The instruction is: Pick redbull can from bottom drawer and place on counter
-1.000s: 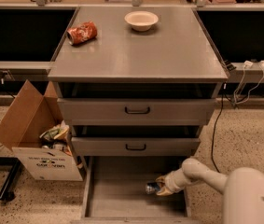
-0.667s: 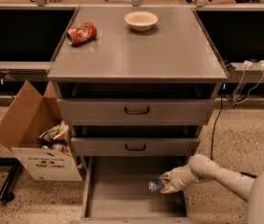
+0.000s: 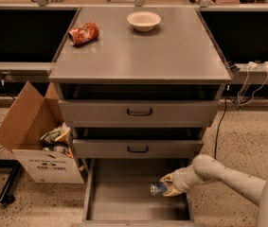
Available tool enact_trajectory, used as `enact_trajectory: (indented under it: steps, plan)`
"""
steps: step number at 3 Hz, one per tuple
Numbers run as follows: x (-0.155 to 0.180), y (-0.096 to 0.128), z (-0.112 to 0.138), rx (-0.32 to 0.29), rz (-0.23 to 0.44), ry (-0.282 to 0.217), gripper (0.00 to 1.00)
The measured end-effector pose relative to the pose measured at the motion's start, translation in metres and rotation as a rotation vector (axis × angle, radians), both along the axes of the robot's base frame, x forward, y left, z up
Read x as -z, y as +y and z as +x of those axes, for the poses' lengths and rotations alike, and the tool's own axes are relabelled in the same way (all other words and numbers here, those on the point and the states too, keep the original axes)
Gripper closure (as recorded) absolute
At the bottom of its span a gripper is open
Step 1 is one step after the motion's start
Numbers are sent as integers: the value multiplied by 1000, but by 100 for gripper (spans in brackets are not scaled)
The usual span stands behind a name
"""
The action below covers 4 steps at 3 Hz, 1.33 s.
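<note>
The redbull can (image 3: 158, 188), blue with a silver end, is held on its side in my gripper (image 3: 170, 186), a little above the floor of the open bottom drawer (image 3: 119, 197) at its right side. My gripper is shut on the can; my pale arm (image 3: 218, 171) reaches in from the lower right. The grey counter (image 3: 143, 46) tops the cabinet above the two shallower drawers.
An orange-red dented can (image 3: 83, 33) lies at the counter's back left and a cream bowl (image 3: 144, 20) at its back middle. An open cardboard box (image 3: 39, 141) of trash stands left of the cabinet. Cables (image 3: 247, 84) hang to the right.
My gripper has lifted the can slightly and the arm has shifted, raising its elbow; the can now points left with its silver end showing.
</note>
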<state>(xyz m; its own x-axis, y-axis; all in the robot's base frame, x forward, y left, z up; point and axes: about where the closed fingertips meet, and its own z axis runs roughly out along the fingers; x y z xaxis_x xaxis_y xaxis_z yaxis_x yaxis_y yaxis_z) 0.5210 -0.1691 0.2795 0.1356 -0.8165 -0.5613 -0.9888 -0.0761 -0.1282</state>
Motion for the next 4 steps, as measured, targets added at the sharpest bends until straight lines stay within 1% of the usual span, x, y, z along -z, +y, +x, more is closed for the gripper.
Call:
enact_trajectory:
  steps: [1,2,3,4]
  plan:
    - [-75,2,-4,-30,35,-97,100]
    - [-204,10,-39,-95,45,-315,100]
    - [-282,17,-72,-140,18,-451,100]
    - [-293,14,-73,-132,9,-471,100]
